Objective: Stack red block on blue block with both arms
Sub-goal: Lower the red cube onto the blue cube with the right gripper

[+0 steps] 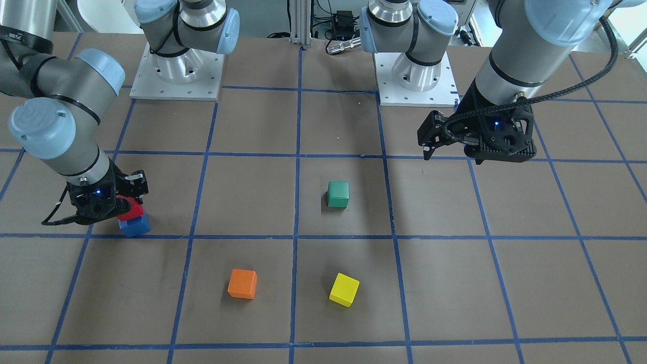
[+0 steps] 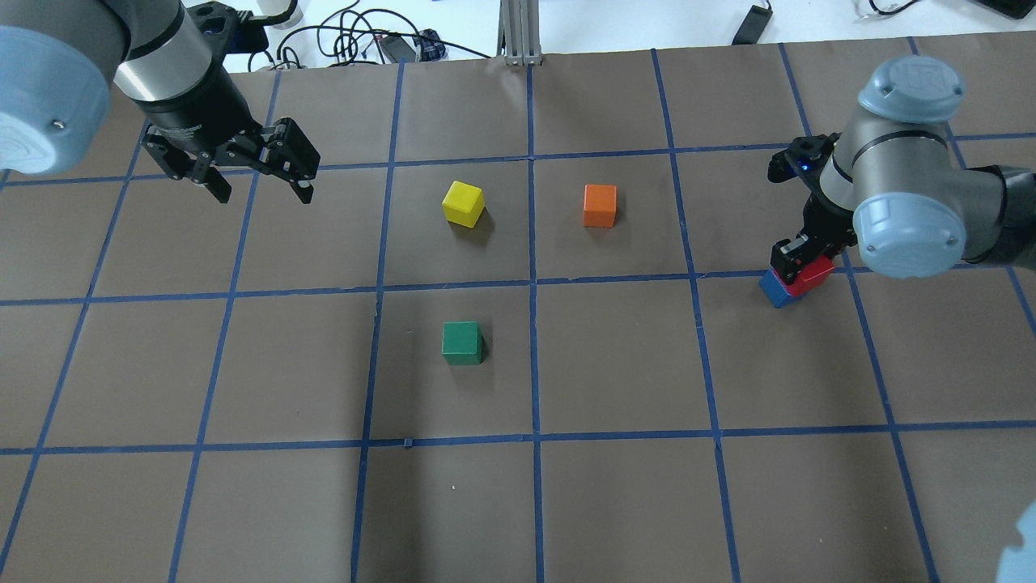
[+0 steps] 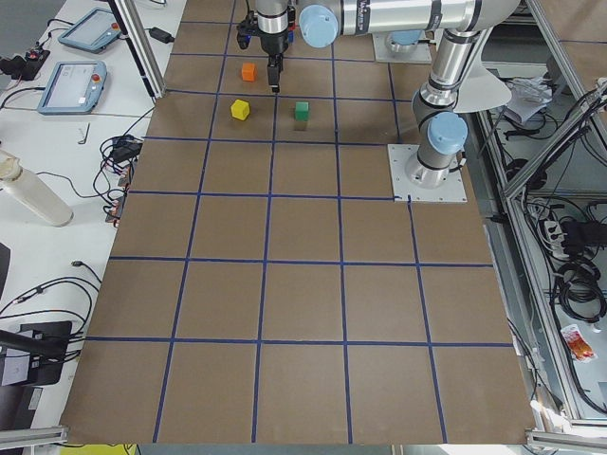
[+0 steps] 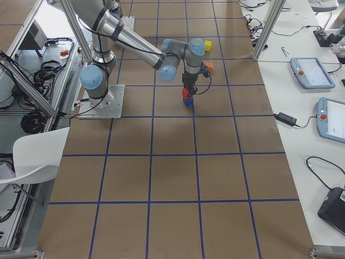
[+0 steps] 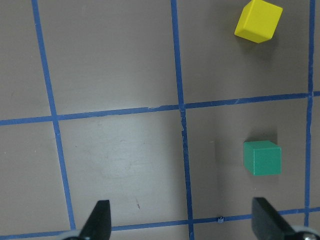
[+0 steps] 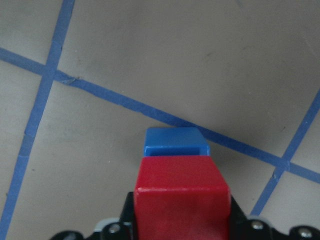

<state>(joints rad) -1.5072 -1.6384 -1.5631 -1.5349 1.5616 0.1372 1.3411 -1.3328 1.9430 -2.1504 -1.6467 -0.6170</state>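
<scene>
Red block [image 6: 182, 197], clamped in right hand [image 2: 800, 263], sits over blue block [image 6: 175, 141]; left hand [image 2: 261, 191] gapes empty.

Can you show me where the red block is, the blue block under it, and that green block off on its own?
red block [image 1: 133, 210], front-facing view, on its exposed red surface.
blue block [image 1: 135, 226], front-facing view, on its near face.
green block [image 1: 338, 190], front-facing view, on its top face.

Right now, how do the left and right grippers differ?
The left gripper is open and empty; the right gripper is shut on the red block. The left gripper hangs high over bare table; the right gripper is low over the blue block. Both are black and two-fingered.
</scene>
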